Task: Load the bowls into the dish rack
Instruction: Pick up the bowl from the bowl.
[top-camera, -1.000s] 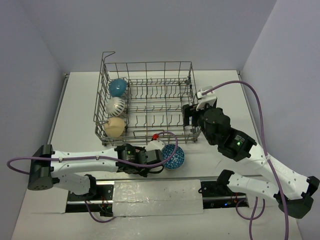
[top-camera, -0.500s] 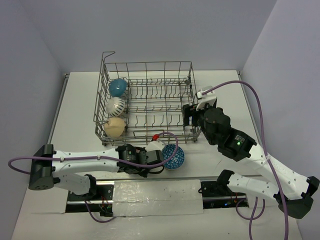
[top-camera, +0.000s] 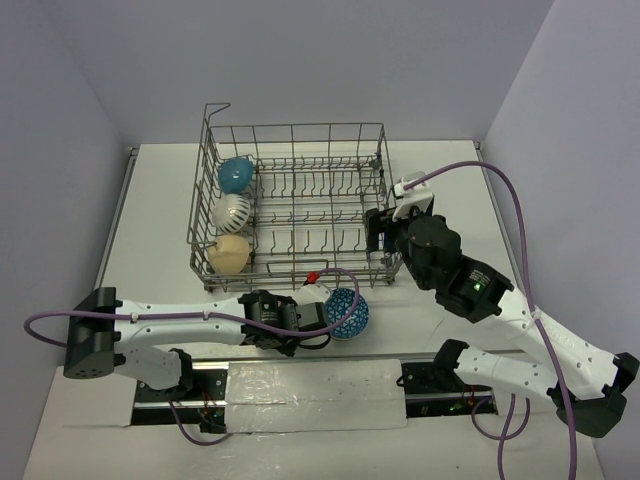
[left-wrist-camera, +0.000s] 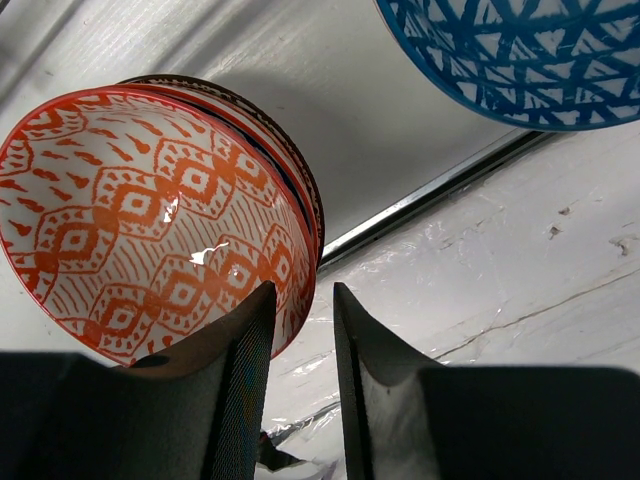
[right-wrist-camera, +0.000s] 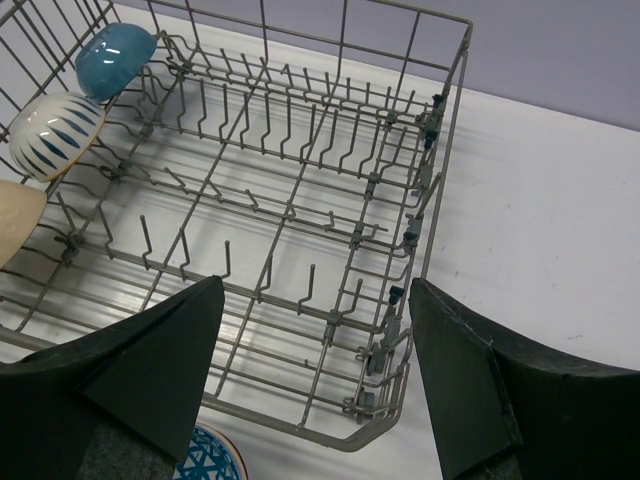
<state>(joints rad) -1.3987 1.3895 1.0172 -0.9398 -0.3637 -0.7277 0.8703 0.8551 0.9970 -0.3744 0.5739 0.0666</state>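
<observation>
The grey wire dish rack (top-camera: 330, 190) stands at the back centre. A blue bowl (top-camera: 235, 174), a white patterned bowl (top-camera: 234, 211) and a cream bowl (top-camera: 231, 252) sit on edge in its left end. A blue-patterned bowl (top-camera: 347, 313) rests on the table before the rack. An orange-patterned bowl (left-wrist-camera: 150, 220) sits upright on a stack of bowls, its inside facing up. My left gripper (left-wrist-camera: 303, 290) is narrowly open, its left finger (left-wrist-camera: 240, 380) against that bowl's rim. My right gripper (right-wrist-camera: 315, 285) hangs wide open over the rack's near right corner (right-wrist-camera: 400, 400).
The rack's middle and right rows of tines (right-wrist-camera: 290, 200) hold nothing. A plastic-covered strip (top-camera: 315, 385) and a metal rail run along the near edge between the arm bases. Grey walls close in the table on the left, back and right.
My left arm has slid a little to the right. The right arm has not moved.
</observation>
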